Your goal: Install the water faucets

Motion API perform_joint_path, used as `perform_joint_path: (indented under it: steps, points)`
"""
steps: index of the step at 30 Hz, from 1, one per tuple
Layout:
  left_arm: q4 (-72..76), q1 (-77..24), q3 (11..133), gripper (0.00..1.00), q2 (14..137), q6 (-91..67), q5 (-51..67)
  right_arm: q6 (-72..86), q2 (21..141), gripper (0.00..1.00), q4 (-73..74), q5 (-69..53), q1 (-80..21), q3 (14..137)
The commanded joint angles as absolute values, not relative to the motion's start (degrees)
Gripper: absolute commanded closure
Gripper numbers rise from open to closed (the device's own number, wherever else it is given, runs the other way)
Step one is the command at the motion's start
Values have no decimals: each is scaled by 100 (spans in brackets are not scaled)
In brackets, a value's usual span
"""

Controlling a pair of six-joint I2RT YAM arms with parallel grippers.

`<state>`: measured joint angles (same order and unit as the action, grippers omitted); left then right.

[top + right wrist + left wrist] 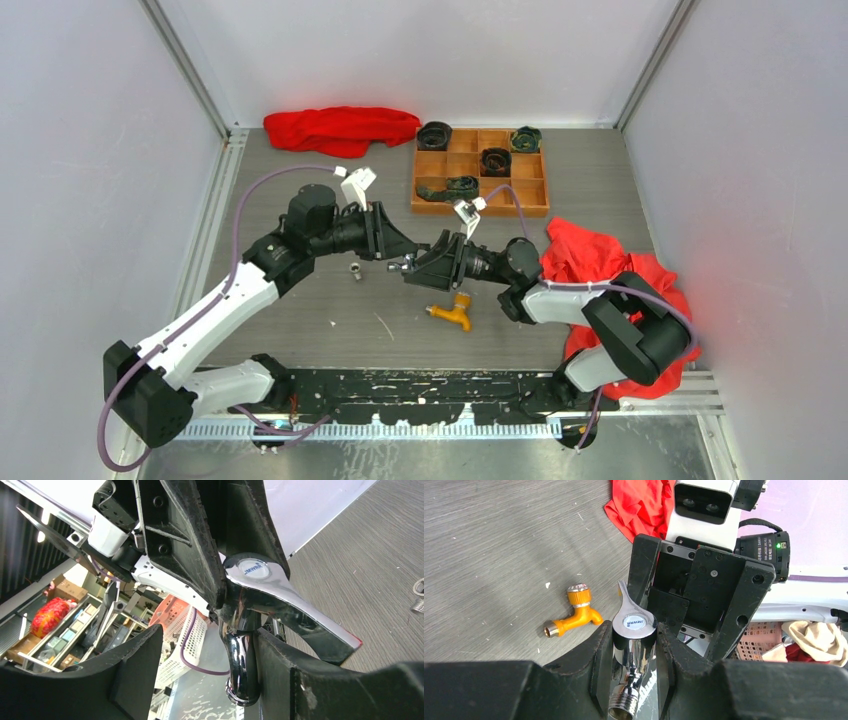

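Note:
My left gripper is shut on the body of the shiny silver faucet and holds it above the table; its capped top faces the left wrist camera and its flat handle points away. My right gripper faces it, jaws open wide around the silver spout. The spout lies against one finger; the other finger stands well apart. The orange-yellow faucet lies on its side on the table, just near of the grippers. It also shows in the left wrist view.
A wooden compartment tray with dark rolled items stands at the back right. One red cloth lies at the back, another under the right arm. A small metal fitting lies on the table left of the grippers.

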<state>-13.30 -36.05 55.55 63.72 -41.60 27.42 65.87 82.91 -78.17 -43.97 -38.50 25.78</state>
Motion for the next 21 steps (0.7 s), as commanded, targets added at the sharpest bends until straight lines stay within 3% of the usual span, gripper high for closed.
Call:
perform_joint_path:
  steps: [1, 14, 21]
  points:
    - [-620, -3718, 5595, 100, 6127, -4377, 3436, 6677, 8469, 30, -7943, -4170, -3802, 2617]
    - [-633, -3717, 5594, 100, 6126, -4350, 3429, 6696, 8458, 30, -8008, -4206, -3788, 2645]
    - [-650, -3712, 5548, 100, 6126, -4351, 3386, 6352, 8188, 30, -7055, -3862, -3775, 2605]
